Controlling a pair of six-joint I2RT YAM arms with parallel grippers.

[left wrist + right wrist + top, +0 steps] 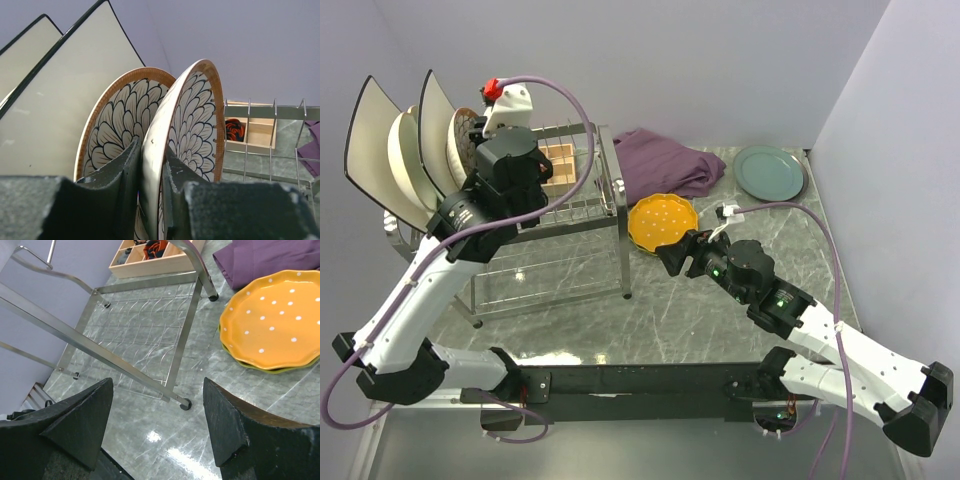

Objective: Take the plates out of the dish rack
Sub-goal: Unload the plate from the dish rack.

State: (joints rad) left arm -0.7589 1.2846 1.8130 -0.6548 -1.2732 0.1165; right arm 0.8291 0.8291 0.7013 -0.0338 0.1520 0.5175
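Observation:
The silver wire dish rack stands at the left; its leg shows in the right wrist view. Two white square plates, a cream plate and brown-patterned plates stand upright in it. My left gripper is shut on the rim of the nearer brown-patterned plate; a second one stands behind. The orange dotted plate lies on a lime one on the table. The teal plate lies at the back right. My right gripper is open and empty over the table beside the orange plate.
A purple cloth lies behind the orange plate. A small wooden compartment box sits on the table behind the rack, also in the left wrist view. White walls close in the back and sides.

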